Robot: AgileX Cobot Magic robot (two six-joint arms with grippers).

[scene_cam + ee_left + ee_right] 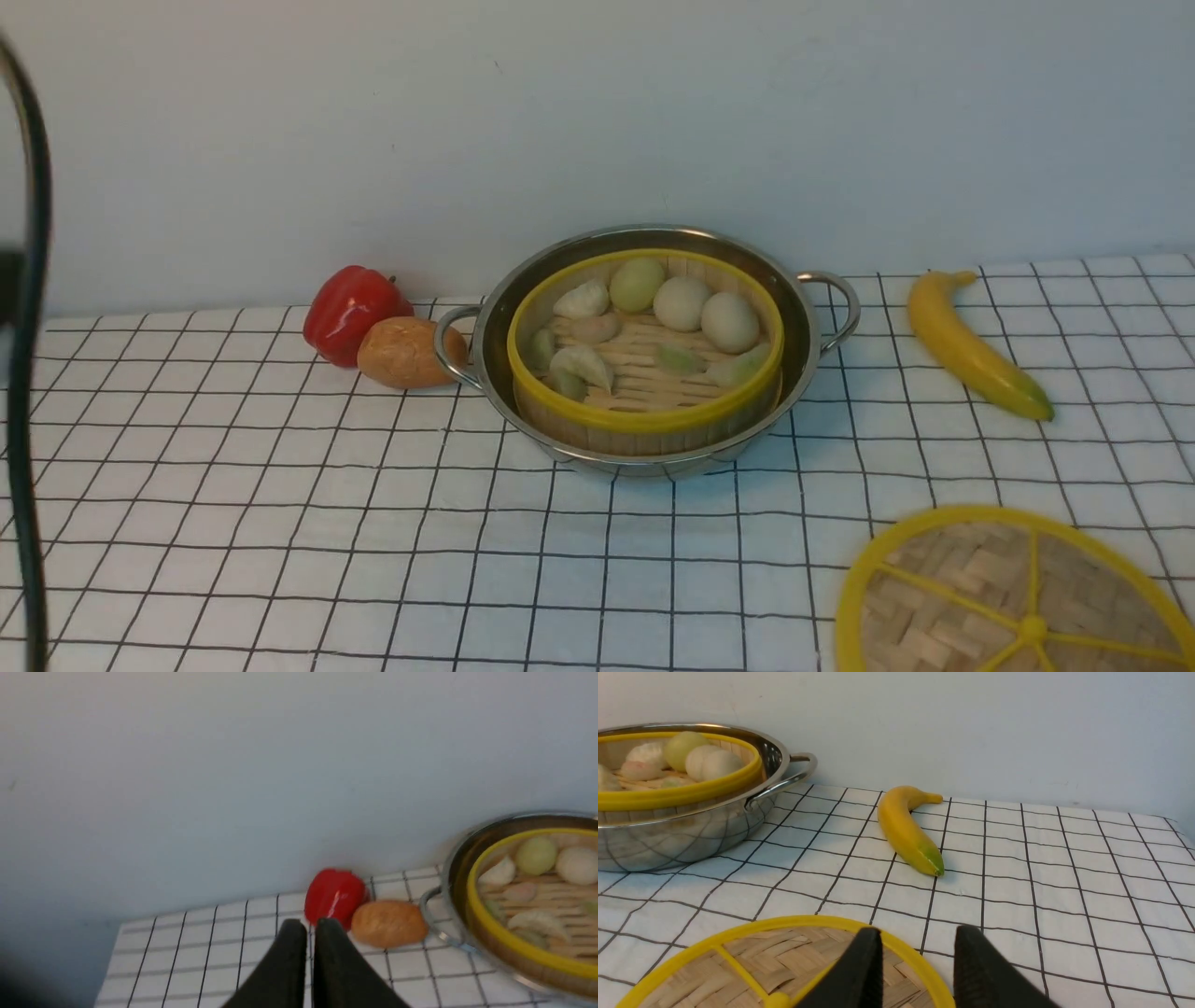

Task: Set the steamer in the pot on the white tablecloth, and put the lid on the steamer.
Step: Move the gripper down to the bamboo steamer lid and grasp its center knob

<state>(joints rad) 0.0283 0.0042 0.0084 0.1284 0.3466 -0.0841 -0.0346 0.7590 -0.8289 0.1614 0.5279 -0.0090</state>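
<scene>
The steamer [644, 422] sits in the pot [794, 322], so my left gripper [310, 926] stands clenched, empty. My right gripper [920, 933], released, hovers over the lid [756, 949] at the front edge of the tablecloth [280, 523].

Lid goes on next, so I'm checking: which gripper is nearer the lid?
Right. The right gripper hangs at the rim of the lid; the left gripper is away to the left, high up and short of the red pepper.
</scene>
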